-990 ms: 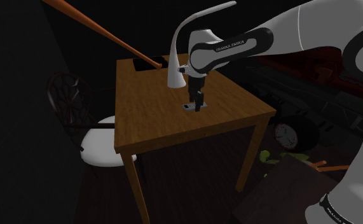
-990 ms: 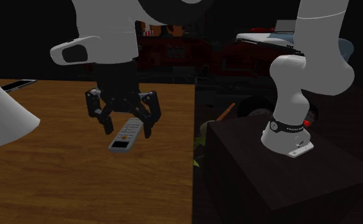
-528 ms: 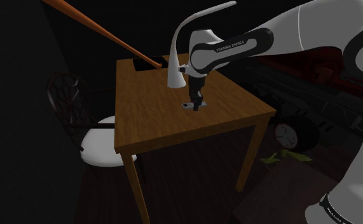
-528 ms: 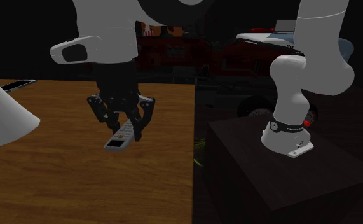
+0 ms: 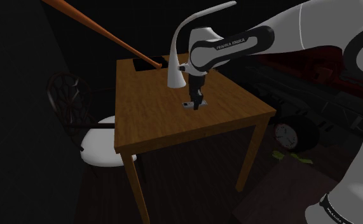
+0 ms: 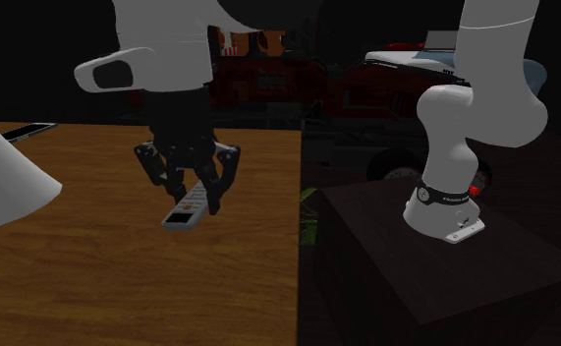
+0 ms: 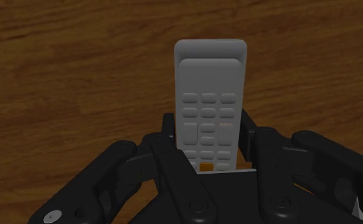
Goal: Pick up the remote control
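One chair (image 5: 102, 149) with a dark round back and a white seat stands at the shoulder view's left, drawn up against the wooden table (image 5: 145, 124). Further right, a white lamp (image 5: 176, 77) rises from the tabletop. Just right of its base the gripper (image 5: 196, 103) points straight down over the table's middle. The pale grey remote control (image 5: 187, 106) is clamped there between the fingers (image 7: 250, 137), which have closed most of the way onto its two long edges near the button end. Gripping across the narrow width probably suits the jaws' short reach. It leaves most of the body jutting past the fingers, so in the second exterior view the free end sticks out over the wood. It looks barely raised, though I cannot tell for sure that it is clear of the surface. Right of the table a car's wheel stands low on the floor, and the arm's dark stand (image 6: 435, 290) is rightmost.
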Motion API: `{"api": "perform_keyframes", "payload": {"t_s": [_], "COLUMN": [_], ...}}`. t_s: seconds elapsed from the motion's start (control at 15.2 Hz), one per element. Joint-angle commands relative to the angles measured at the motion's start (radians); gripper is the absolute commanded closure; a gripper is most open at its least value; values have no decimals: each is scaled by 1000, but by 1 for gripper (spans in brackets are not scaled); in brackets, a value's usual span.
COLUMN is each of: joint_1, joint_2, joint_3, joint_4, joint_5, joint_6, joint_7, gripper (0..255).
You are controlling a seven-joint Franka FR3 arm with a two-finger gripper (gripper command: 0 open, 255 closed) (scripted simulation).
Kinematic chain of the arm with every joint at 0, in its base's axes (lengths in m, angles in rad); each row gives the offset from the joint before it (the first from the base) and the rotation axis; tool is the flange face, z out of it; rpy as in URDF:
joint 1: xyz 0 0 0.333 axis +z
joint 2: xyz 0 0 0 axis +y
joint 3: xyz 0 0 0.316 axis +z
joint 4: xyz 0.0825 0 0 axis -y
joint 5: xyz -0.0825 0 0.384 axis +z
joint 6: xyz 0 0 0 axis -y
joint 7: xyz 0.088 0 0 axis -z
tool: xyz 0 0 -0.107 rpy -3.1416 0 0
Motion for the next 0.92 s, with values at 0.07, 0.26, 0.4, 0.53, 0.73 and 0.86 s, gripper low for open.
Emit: {"api": "perform_keyframes", "payload": {"t_s": [0.07,0.26,0.4,0.53,0.73,0.86], "joint_1": [0,0,0,0,-1,-1], "joint_2": [-10,-16,-20,-22,-24,-24], "joint_3": [0,0,0,-1,-1,-1], "joint_4": [24,55,78,101,138,140], "joint_5": [-1,-2,-3,-3,-4,-4], "joint_6": [-35,-73,-99,-125,-164,-166], "joint_7": [2,4,5,6,8,8], "gripper": [255,255,255,255,255,255]}}
